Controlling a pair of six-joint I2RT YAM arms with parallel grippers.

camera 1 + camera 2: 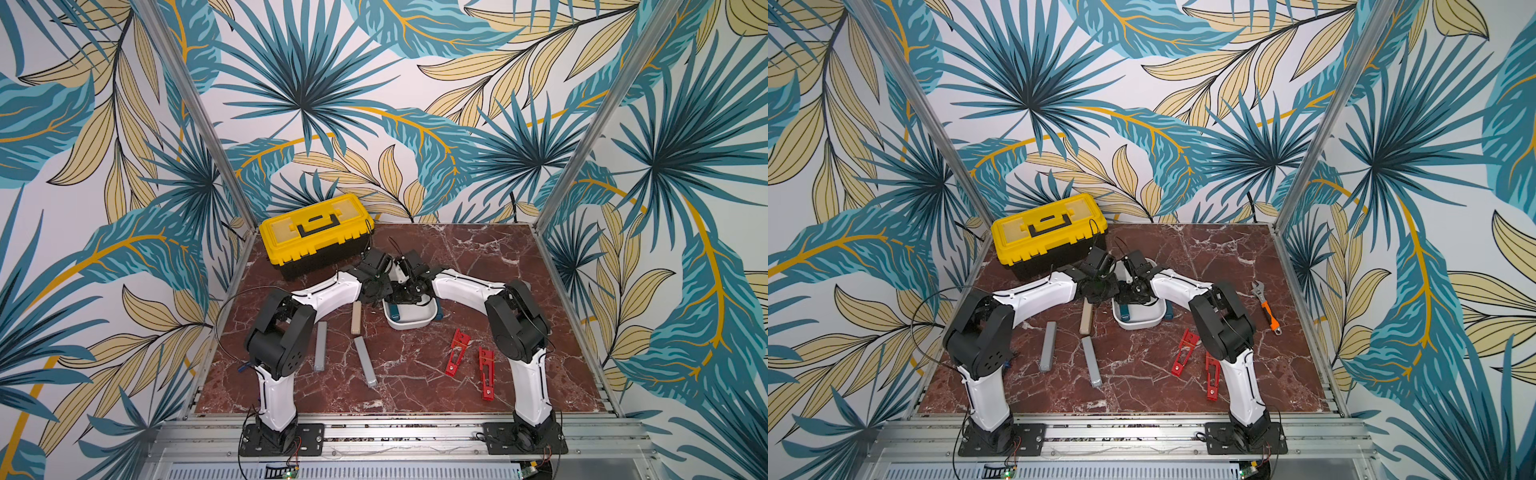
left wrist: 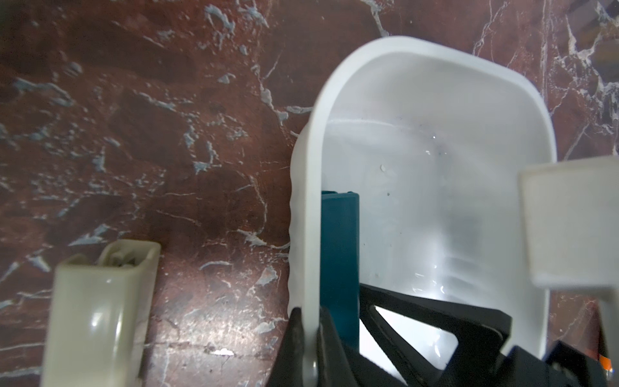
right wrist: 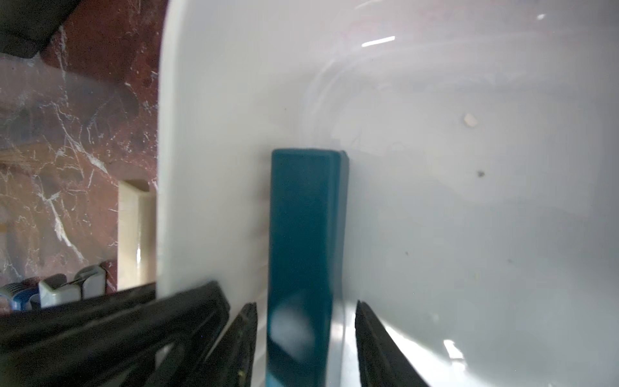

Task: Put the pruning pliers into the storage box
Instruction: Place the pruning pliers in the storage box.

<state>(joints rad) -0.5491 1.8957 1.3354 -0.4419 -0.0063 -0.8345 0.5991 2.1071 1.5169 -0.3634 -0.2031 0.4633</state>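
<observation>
the storage box (image 1: 409,325), a smooth white plastic tub with rounded corners and a rolled rim, sits near the middle of the table (image 1: 415,386), a red-brown marble slab veined in white. the left end effector (image 2: 310,338) is pressed together on the tub's rim, one black finger outside the wall and one inside. inside the tub a teal stick (image 3: 304,217), square-edged and slightly glossy, lies along that same wall. the right end effector (image 3: 304,335) is spread: its black fingers stand either side of the teal stick, with a sliver of white floor showing on each side.

a second teal stick (image 1: 438,312) lies on the marble just outside the opposite wall. a glossy beige stick (image 2: 100,318) with a hollow, channel-shaped end lies just beside the tub on the left arm's side. two matte grey sticks (image 1: 320,351) (image 1: 365,361) lie nearer the front edge. two flat red pieces (image 1: 457,352) (image 1: 486,374) with cutouts lie by the right arm. a yellow-lidded black toolbox (image 1: 316,232) stands at the back, and an orange-handled adjustable wrench (image 1: 1266,306) lies near the right edge.
</observation>
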